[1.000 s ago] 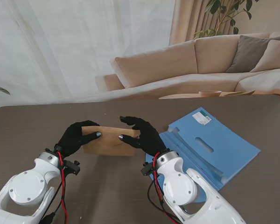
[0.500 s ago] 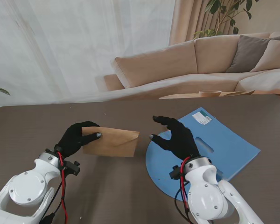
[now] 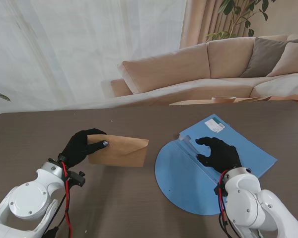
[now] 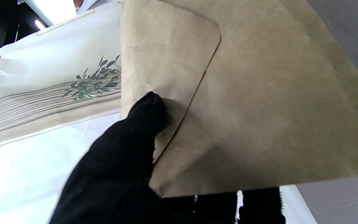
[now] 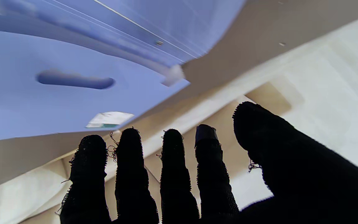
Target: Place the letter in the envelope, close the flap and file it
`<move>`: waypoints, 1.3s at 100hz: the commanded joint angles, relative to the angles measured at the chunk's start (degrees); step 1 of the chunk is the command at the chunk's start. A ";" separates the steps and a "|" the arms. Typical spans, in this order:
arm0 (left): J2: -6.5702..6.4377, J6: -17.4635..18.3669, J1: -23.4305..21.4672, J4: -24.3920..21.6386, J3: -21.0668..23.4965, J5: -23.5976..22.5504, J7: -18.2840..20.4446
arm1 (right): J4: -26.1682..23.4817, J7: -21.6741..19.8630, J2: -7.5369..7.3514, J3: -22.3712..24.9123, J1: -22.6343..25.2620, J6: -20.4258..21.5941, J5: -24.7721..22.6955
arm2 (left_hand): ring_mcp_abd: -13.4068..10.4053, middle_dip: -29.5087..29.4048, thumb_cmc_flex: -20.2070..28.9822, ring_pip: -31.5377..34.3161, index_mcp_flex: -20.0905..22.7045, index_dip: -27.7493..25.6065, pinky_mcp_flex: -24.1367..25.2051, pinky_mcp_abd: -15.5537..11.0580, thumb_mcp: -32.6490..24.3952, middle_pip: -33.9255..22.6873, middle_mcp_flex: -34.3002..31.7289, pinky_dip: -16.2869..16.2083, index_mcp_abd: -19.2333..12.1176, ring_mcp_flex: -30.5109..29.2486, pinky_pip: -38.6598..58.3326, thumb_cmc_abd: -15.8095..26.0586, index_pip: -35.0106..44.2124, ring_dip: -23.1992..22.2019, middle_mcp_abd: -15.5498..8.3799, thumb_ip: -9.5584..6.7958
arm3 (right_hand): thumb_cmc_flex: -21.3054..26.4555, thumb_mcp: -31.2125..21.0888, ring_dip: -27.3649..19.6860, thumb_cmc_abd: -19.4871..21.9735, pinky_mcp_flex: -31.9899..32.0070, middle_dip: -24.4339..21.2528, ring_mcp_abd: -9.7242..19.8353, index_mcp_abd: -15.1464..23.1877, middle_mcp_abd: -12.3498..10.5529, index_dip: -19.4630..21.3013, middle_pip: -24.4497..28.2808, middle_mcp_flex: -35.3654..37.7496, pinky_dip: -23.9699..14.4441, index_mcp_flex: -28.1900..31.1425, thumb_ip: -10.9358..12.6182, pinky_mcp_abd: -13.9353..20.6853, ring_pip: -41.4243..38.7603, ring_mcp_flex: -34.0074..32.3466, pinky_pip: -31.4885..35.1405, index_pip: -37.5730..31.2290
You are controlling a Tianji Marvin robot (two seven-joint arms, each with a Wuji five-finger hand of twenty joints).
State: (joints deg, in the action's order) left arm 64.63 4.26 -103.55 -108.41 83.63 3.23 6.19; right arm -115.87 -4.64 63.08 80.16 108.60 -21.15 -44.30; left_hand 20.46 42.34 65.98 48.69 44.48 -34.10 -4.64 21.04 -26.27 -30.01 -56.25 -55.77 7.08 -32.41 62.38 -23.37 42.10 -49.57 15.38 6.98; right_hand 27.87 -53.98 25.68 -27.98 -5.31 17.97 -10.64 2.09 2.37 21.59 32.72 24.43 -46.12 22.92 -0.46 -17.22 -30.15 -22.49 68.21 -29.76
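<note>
the envelope (image 3: 120, 150) is plain brown paper with its rounded flap (image 4: 166, 56) closed flat. the blue folder (image 3: 228, 153) lies open near the right edge of the table (image 3: 30, 129); i cannot tell what it holds. the left hand (image 3: 79, 147) grips the envelope by its left end, over the middle of the table. the right hand (image 3: 218, 153) is over the folder with fingers (image 5: 176, 168) spread, holding nothing, well apart from the envelope.

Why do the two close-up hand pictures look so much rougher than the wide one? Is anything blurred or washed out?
Stand view: even, soft light, the envelope and blue folder sharp. Left wrist view: the envelope fills the frame, with bright white backdrop washed out beside the left hand. Right wrist view: the right hand is a dark silhouette, and the folder is soft and streaked.
</note>
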 commanded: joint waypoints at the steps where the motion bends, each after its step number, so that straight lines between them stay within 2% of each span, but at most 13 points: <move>1: 0.23 0.21 -0.32 -0.59 0.09 -0.05 1.01 | 2.61 -1.56 -0.64 0.48 -0.21 -0.86 -0.46 | 0.16 1.44 4.09 1.05 1.82 -2.22 0.48 -0.15 -1.20 -2.46 -0.29 0.86 -1.78 0.13 1.57 4.25 5.39 -1.41 -0.16 -1.11 | 0.96 -1.81 0.91 -0.66 0.41 -0.53 2.36 1.51 -1.64 0.24 -0.78 1.06 -1.25 -1.67 2.03 1.78 -0.84 1.45 1.25 -1.09; 29: 0.18 0.14 -0.32 -0.61 0.05 -0.18 1.19 | 8.51 -6.25 -1.83 1.11 -2.60 -2.22 -7.80 | 0.18 1.49 4.11 1.02 1.94 -2.23 0.63 -0.22 -1.18 -2.49 -0.29 0.94 -1.69 0.29 1.54 4.23 5.35 -1.44 -0.18 -1.13 | -0.68 -1.42 0.83 0.39 1.03 -0.52 2.65 1.94 -1.10 0.47 -0.78 2.91 -1.20 -1.56 2.04 2.22 -1.08 2.44 0.99 -2.00; 39: 0.20 0.09 -0.29 -0.65 -0.03 -0.26 1.09 | 9.94 -7.85 -2.19 1.27 -3.10 -2.19 -10.18 | 0.20 1.50 4.09 1.03 1.98 -2.25 0.65 -0.21 -1.17 -2.48 -0.28 0.94 -1.73 0.32 1.56 4.22 5.34 -1.47 -0.13 -1.12 | -0.63 -0.81 0.29 0.96 2.67 -0.70 3.09 2.58 -2.22 0.44 -1.28 2.97 -0.77 -2.41 1.97 3.08 -0.13 4.89 -0.03 -1.90; 49: 0.21 0.01 -0.25 -0.68 -0.15 -0.38 0.98 | 11.37 -8.88 -2.46 1.31 -3.64 -1.43 -12.02 | 0.21 1.53 4.09 1.03 1.95 -2.26 0.73 -0.24 -1.18 -2.51 -0.27 0.95 -1.70 0.38 1.54 4.23 5.34 -1.49 -0.14 -1.12 | 0.48 -1.11 -2.13 0.68 5.87 -1.88 4.74 4.20 -5.44 0.58 -4.27 3.28 0.60 -4.92 2.42 4.99 3.22 8.95 -3.08 -1.61; 61: 0.23 -0.09 -0.28 -0.72 -0.29 -0.52 0.85 | 12.57 -10.62 -2.83 1.14 -4.38 0.29 -13.63 | 0.25 1.54 4.09 1.06 1.96 -2.27 0.76 -0.21 -1.17 -2.51 -0.23 0.96 -1.61 0.41 1.55 4.22 5.35 -1.52 -0.12 -1.11 | 5.00 -4.42 -4.86 -0.91 7.69 -3.13 6.21 9.42 -10.59 2.70 -7.72 2.66 1.51 -10.42 3.01 6.63 6.90 10.81 -6.13 -2.13; 65: 0.24 -0.13 -0.28 -0.72 -0.32 -0.57 0.80 | 13.08 -10.69 -2.89 1.03 -4.67 1.03 -13.74 | 0.21 1.54 4.10 1.07 1.90 -2.26 0.79 -0.19 -1.17 -2.51 -0.21 0.96 -1.69 0.42 1.55 4.24 5.32 -1.53 -0.12 -1.11 | 6.02 -5.36 -5.32 -1.70 7.87 -3.25 6.62 10.41 -11.58 3.75 -8.14 2.72 1.66 -11.70 2.74 6.83 7.48 10.85 -6.73 -2.40; 79: 0.28 -0.28 -0.37 -0.83 -0.41 -0.70 0.54 | 14.69 -11.25 -3.10 -0.04 -6.11 1.67 -14.08 | 0.20 1.58 4.13 1.10 1.90 -2.26 0.82 -0.14 -1.15 -2.52 -0.18 0.97 -1.65 0.46 1.55 4.25 5.30 -1.58 -0.12 -1.12 | 4.28 -4.80 -5.66 -3.13 8.23 -3.19 6.34 10.10 -10.83 4.84 -8.14 2.97 1.82 -11.71 1.53 7.00 7.91 11.14 -7.38 -2.57; 91: 0.29 -0.32 -0.40 -0.87 -0.42 -0.75 0.48 | 16.29 -10.62 -3.10 -1.48 -7.49 0.77 -14.70 | 0.24 1.56 4.11 1.11 1.98 -2.28 0.87 -0.16 -1.10 -2.54 -0.19 0.99 -1.66 0.43 1.52 4.28 5.34 -1.59 -0.07 -1.11 | -0.78 -2.17 -5.14 -3.39 8.20 -2.25 6.26 5.96 -8.74 5.41 -6.20 3.69 1.70 -9.78 -0.48 6.73 7.04 10.93 -7.62 -1.84; 105: 0.31 -0.28 -0.44 -0.87 -0.39 -0.65 0.44 | 18.28 -8.77 -2.95 -3.11 -9.11 -1.04 -14.73 | 0.19 1.58 4.11 1.15 1.95 -2.26 0.88 -0.26 -1.10 -2.59 -0.21 0.96 -1.59 0.46 1.58 4.23 5.30 -1.62 -0.07 -1.11 | -3.02 -1.14 -4.06 -3.63 8.16 -0.12 5.99 1.43 -5.48 5.76 -1.47 3.66 1.12 -9.22 -0.63 6.40 5.12 11.04 -7.22 -1.77; 117: 0.33 -0.20 -0.50 -0.85 -0.36 -0.58 0.37 | 19.56 -7.78 -2.87 -4.20 -10.21 -1.89 -14.49 | 0.19 1.60 4.10 1.18 1.97 -2.28 0.85 -0.21 -1.07 -2.64 -0.22 0.94 -1.66 0.44 1.61 4.23 5.33 -1.64 -0.07 -1.10 | -4.30 -0.64 -3.90 -4.48 8.08 0.61 5.81 -0.40 -4.32 5.85 0.53 5.04 1.00 -9.02 -0.89 6.18 4.65 10.71 -7.05 -2.08; 130: 0.35 -0.31 -0.56 -0.89 -0.35 -0.59 0.29 | 20.48 -7.72 -2.88 -5.24 -11.34 -2.21 -13.64 | 0.27 1.63 4.11 1.20 1.89 -2.26 0.92 -0.23 -1.06 -2.66 -0.16 0.92 -1.64 0.52 1.63 4.26 5.27 -1.68 -0.07 -1.10 | -4.63 -0.81 -4.02 -4.90 7.98 0.82 5.19 -0.67 -3.73 5.77 1.48 7.70 1.04 -8.37 -1.01 5.63 4.54 10.20 -6.98 -2.40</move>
State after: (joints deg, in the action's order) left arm 64.63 4.06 -103.64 -108.70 83.32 2.64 5.73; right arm -95.66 -11.37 59.88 75.41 97.56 -23.20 -58.47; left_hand 20.48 42.92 65.98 48.71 44.48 -34.14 -4.18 21.04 -26.27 -30.03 -56.25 -55.15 7.10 -32.41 62.39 -23.37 42.10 -49.60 15.44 6.98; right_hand 25.10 -55.14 21.06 -31.28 1.88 18.64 -5.67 2.48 -2.20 26.72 33.53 30.33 -44.58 13.10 -0.69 -11.46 -25.00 -13.28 61.58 -31.71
